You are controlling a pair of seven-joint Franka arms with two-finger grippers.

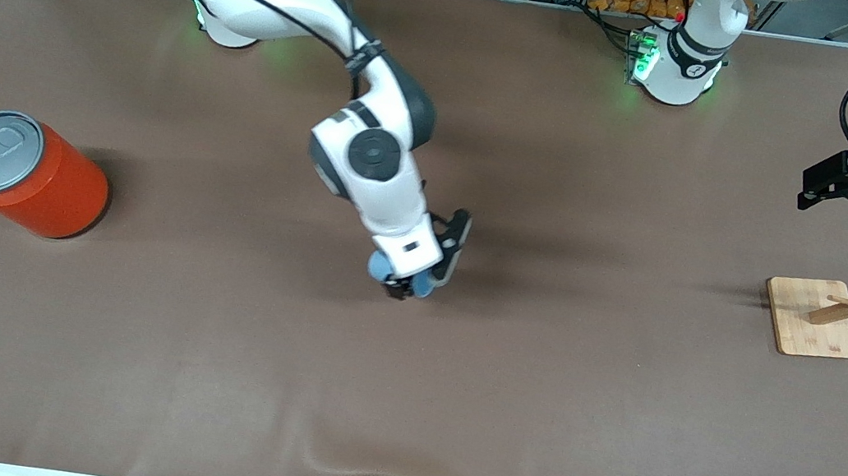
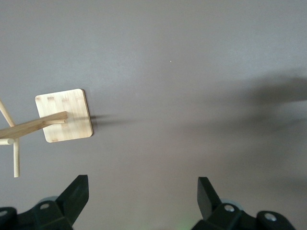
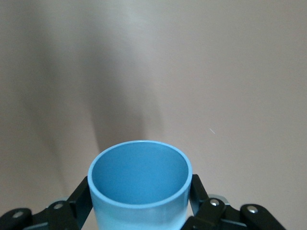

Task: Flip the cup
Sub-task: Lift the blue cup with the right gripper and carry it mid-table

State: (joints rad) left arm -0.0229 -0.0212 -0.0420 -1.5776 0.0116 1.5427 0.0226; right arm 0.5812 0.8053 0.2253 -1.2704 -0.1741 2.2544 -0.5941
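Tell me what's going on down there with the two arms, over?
Right pincer shut on the cup, mid-table, its mouth facing the wrist camera. Left pincer open, waiting above the wooden stand. Orange can well clear at the right arm's end.

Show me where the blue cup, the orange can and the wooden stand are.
cup (image 3: 139, 175): right wrist view, inside wall below the rim.
orange can (image 1: 57, 191): front view, orange side wall.
wooden stand (image 1: 802, 320): front view, flat base board.

- Right gripper (image 1: 411, 282): arm reaches out to mid-table, wrist angled down, fingers (image 3: 197, 190) clamped on an item.
- Left gripper (image 2: 142, 194): arm waits raised at its own table end, fingers spread wide.
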